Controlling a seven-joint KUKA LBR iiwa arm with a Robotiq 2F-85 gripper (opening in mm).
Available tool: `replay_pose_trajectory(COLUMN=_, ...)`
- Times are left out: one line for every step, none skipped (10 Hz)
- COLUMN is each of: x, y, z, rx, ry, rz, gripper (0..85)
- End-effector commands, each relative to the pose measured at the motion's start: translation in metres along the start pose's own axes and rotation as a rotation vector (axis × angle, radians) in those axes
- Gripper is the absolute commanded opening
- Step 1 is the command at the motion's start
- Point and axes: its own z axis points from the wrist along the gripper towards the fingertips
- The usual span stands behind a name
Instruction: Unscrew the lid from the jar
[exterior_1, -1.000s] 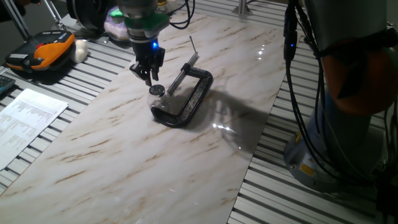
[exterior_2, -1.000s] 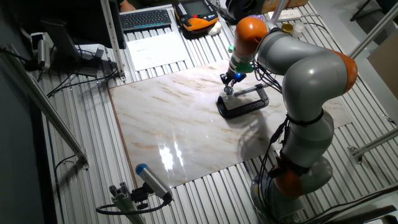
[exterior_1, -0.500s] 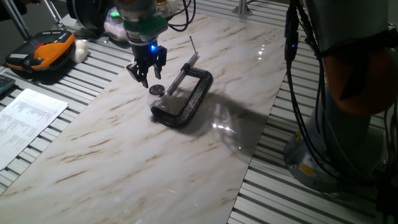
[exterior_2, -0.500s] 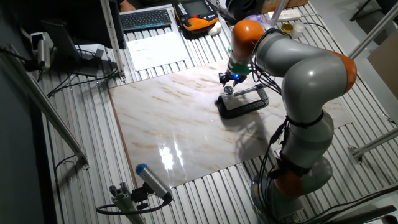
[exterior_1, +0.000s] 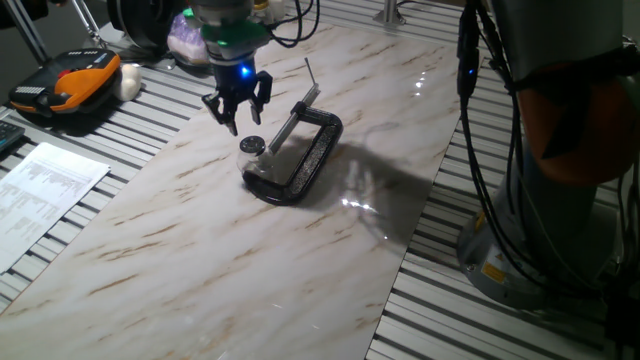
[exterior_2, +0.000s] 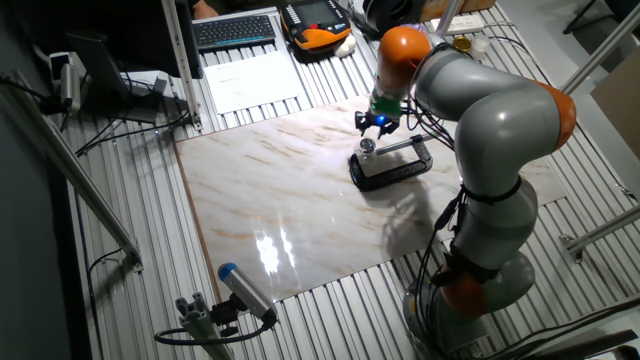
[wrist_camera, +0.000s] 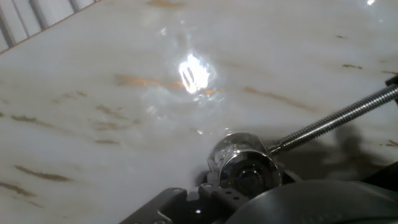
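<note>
Gripper (exterior_1: 238, 110) is hovering with jaws spread, gripping nothing, above and slightly to the far-left of the lid (exterior_1: 252, 144). Lid is sitting on the jar (exterior_1: 258, 165), which is standing upright, pinned in the black C-clamp (exterior_1: 312, 150) on the marble board (exterior_1: 200, 240). Offset is hard to gauge; hand view suggests the lid is lying low of centre.
</note>
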Motion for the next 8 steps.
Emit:
replay_pose_trajectory(x=0.0, y=-0.001, z=0.0, rx=0.029, ry=-0.009, rz=0.358, gripper=34.0)
replay_pose_trajectory(x=0.001, y=-0.001, z=-0.001, rx=0.045, ry=-0.011, rz=0.44, gripper=34.0)
replay_pose_trajectory(x=0.002, y=-0.002, z=-0.003, rx=0.042, ry=-0.004, rz=0.52, gripper=34.0)
replay_pose_trajectory(x=0.002, y=-0.005, z=-0.004, rx=-0.003, ry=0.018, rz=0.576, gripper=34.0)
replay_pose_trajectory(x=0.002, y=-0.009, z=-0.004, rx=-0.042, ry=0.032, rz=0.577, gripper=51.0)
replay_pose_trajectory(x=0.002, y=-0.012, z=-0.002, rx=-0.054, ry=0.035, rz=0.567, gripper=51.0)
replay_pose_trajectory(x=0.002, y=-0.014, z=-0.002, rx=-0.044, ry=0.03, rz=0.582, gripper=51.0)
replay_pose_trajectory(x=0.002, y=-0.015, z=-0.001, rx=-0.022, ry=0.02, rz=0.612, gripper=51.0)
